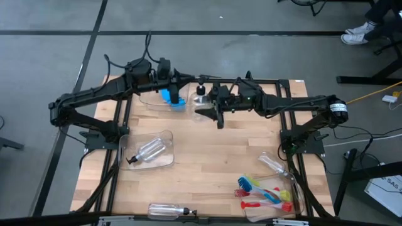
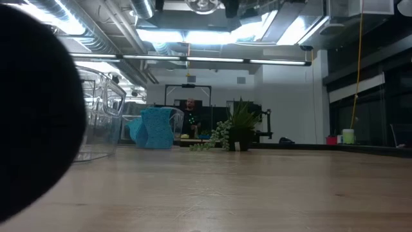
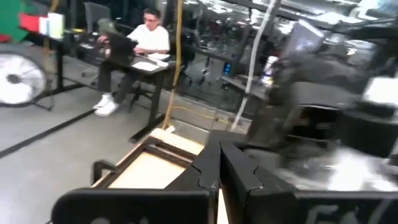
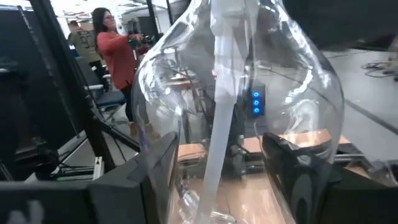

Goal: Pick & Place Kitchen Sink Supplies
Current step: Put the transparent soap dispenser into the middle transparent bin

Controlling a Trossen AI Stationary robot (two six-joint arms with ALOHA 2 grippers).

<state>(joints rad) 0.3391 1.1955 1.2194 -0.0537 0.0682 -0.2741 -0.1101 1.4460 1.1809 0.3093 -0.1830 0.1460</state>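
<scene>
Right pincer (image 4: 214, 168) gripping clear bottle (image 4: 242, 93) upright, long axis vertical, right beside blue sponge (image 1: 171, 97). Left pincer (image 3: 217, 168) closed, empty, over the sponge.

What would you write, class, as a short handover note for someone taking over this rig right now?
Right gripper: holding a clear pump bottle, raised over the far middle of the table.
Left gripper: shut, empty, above the blue sponge at the far bin.
Elsewhere: one bottle in the left bin, one bottle at the near edge, one by the brushes near right.
Done: sponge placed. Left: bottles and brushes, likely.
</scene>
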